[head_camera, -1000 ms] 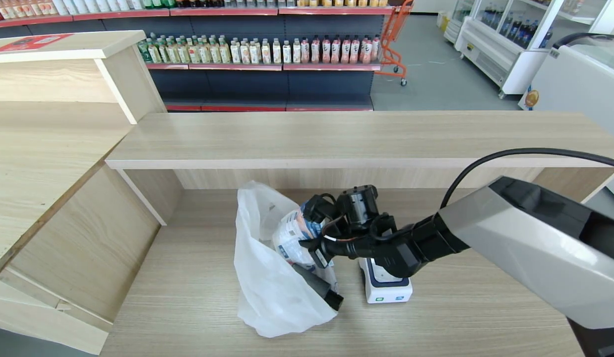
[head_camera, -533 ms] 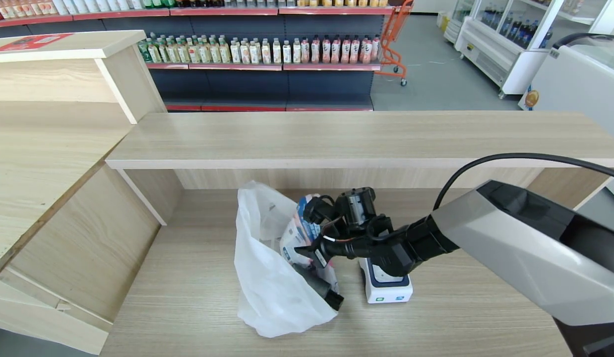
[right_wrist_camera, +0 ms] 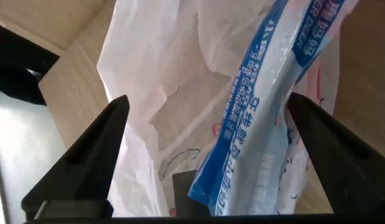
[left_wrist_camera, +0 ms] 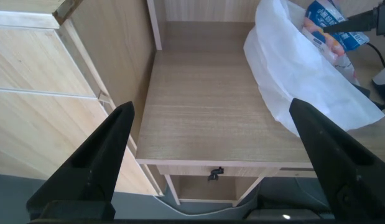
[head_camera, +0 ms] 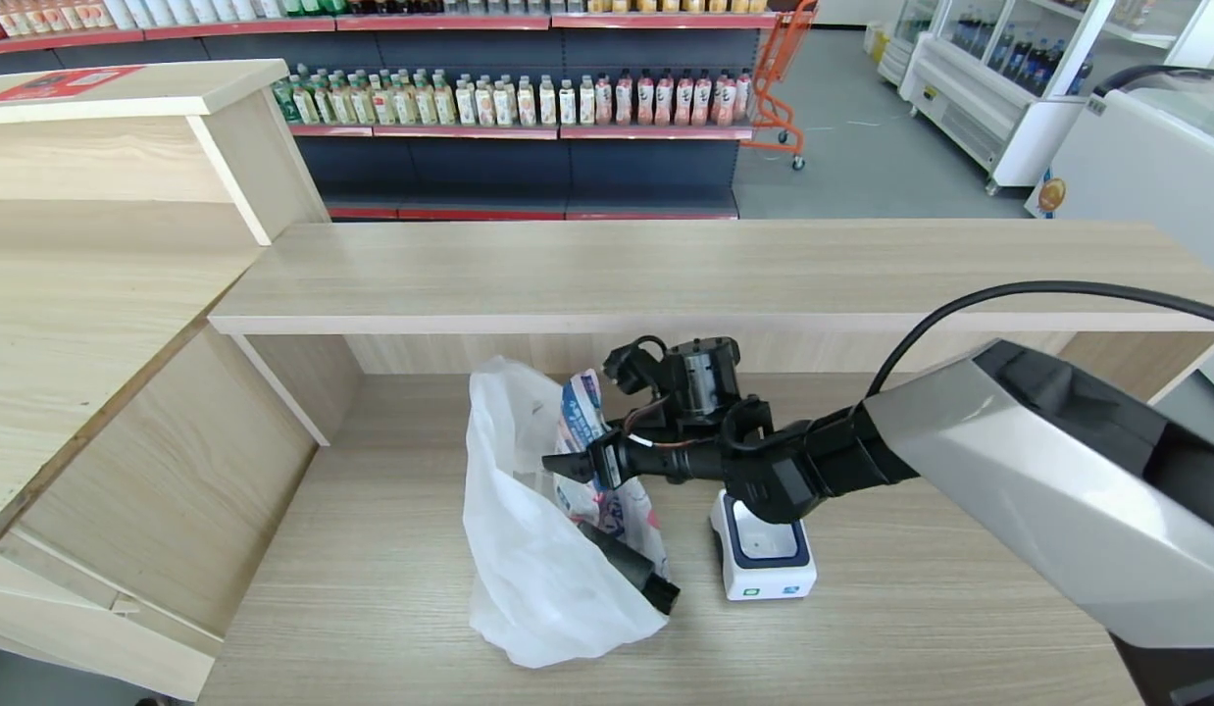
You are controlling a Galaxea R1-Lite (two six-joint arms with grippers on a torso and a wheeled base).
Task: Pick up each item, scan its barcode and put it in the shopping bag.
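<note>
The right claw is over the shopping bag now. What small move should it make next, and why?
Probably lift the right claw clear of the shopping bag: it is open, and the blue packet already stands inside the bag.

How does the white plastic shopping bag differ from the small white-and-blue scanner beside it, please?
The white plastic shopping bag is soft, crumpled and larger; the white-and-blue scanner is a rigid, compact block. The bag holds a blue-and-white packet; the scanner carries nothing. Both stand on the wooden counter.

Right pincer (head_camera: pixel 573 463) spread wide, pointing left; left pincer (left_wrist_camera: pixel 208 165) spread wide.
</note>
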